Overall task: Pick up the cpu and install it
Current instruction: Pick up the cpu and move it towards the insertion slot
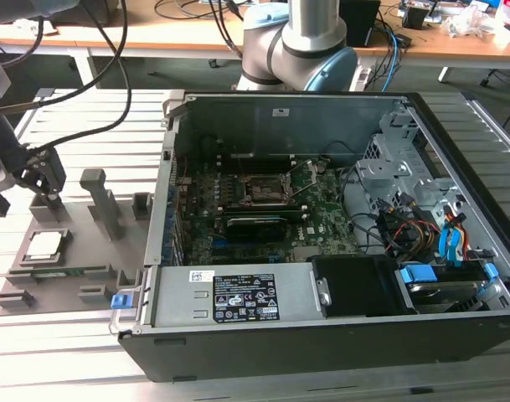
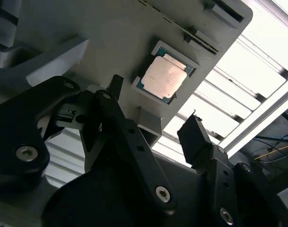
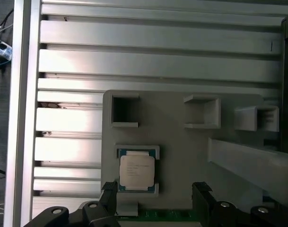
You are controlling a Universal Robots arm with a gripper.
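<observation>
The cpu (image 1: 43,245) is a small square chip with a pale metal top, lying flat in its recess on the grey holder plate (image 1: 74,251) at the exterior view's left, outside the computer case. My gripper (image 1: 48,198) hovers above the plate, a little beyond the chip. In the first wrist view the cpu (image 3: 136,171) lies close to the open gripper (image 3: 155,191), offset toward one black fingertip (image 3: 109,190). The second wrist view shows the cpu (image 2: 163,77) beyond the spread fingertips (image 2: 195,131) of the gripper (image 2: 155,111), nothing held between them. The motherboard socket (image 1: 267,191) sits inside the case.
The open computer case (image 1: 338,318) takes up the middle and the exterior view's right, with drives and cables (image 1: 439,243) inside. Grey posts and blocks (image 1: 100,201) rise from the holder plate near the gripper. The arm's base (image 1: 301,46) stands behind the case on the slatted aluminium table (image 1: 62,352).
</observation>
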